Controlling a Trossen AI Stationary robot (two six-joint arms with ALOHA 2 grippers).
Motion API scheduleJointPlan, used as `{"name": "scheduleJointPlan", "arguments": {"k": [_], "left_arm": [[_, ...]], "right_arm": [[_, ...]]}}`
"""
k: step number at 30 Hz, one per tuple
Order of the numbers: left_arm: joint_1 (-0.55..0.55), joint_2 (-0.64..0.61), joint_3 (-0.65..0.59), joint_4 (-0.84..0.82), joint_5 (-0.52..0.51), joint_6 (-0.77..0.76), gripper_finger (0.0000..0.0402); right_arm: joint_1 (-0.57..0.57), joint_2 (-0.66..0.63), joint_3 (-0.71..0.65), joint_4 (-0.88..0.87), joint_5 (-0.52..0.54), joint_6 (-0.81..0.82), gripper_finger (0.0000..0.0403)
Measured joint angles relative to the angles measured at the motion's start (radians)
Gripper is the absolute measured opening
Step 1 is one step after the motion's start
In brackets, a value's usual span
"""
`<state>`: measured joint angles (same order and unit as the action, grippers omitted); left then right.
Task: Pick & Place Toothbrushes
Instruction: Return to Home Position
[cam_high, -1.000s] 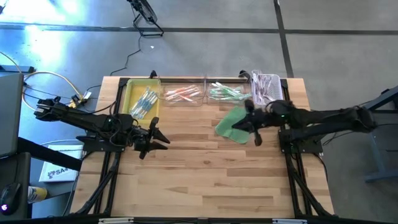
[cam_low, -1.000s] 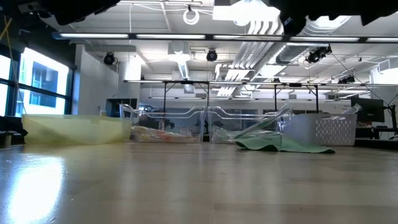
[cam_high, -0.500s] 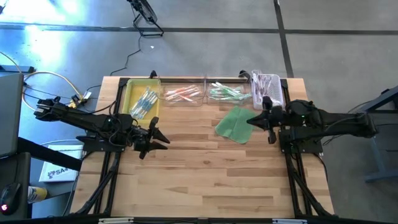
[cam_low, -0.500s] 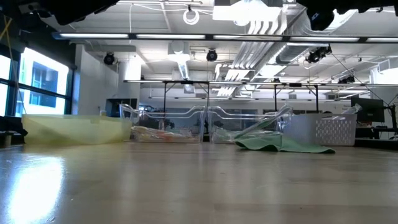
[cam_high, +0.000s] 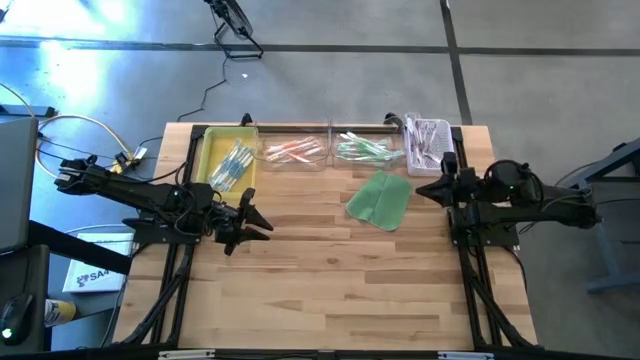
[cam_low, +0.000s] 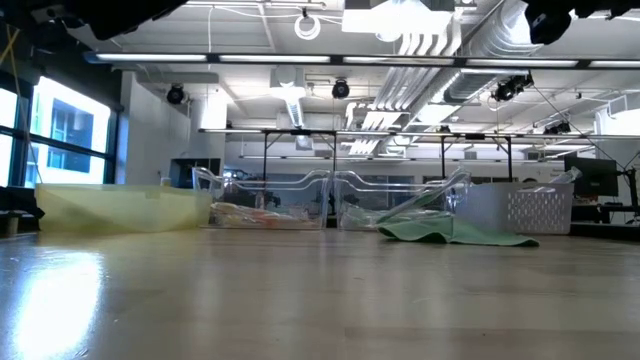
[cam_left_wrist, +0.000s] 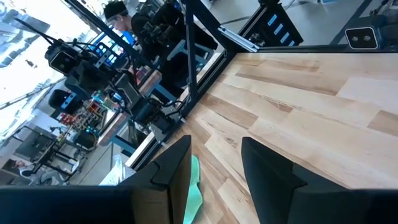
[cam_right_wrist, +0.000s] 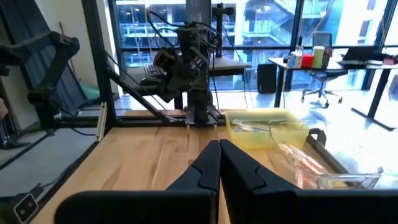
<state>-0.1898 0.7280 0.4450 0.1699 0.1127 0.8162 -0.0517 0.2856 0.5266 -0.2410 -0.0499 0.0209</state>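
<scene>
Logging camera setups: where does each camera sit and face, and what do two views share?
High: above the table, straight down; both arms, left gripper, right gripper.
Low: table-top height, level toward green cloth; dark arm parts at top.
Left wrist: past its open fingers, onto the table.
Right wrist: past its shut fingers, toward yellow bin.
Shared: high and low both show cloth, bin.

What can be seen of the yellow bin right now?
The yellow bin is a shallow rectangular tub of translucent yellow plastic, open on top and standing upright in the top left corner of the table in the high view. Several wrapped toothbrushes with blue and green parts lie slanted inside. A clear bin stands right beside it; whether they touch cannot be told.
</scene>
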Motion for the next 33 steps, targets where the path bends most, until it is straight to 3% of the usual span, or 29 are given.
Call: {"name": "scheduleJointPlan", "arguments": {"k": [12, 26, 33], "left_arm": [[0.000, 0.000, 0.000, 0.003, 0.000, 0.002, 0.0136], [0.000, 0.000, 0.000, 0.007, -0.001, 0.002, 0.0136], [0.000, 0.000, 0.000, 0.007, -0.001, 0.017, 0.0136]], "right_arm": [[0.000, -0.178, 0.000, -0.114, 0.086, 0.019, 0.0002], [0.000, -0.277, -0.003, -0.160, 0.201, 0.017, 0.0002], [0.000, -0.278, -0.101, -0.129, 0.230, 0.026, 0.0002]]}}
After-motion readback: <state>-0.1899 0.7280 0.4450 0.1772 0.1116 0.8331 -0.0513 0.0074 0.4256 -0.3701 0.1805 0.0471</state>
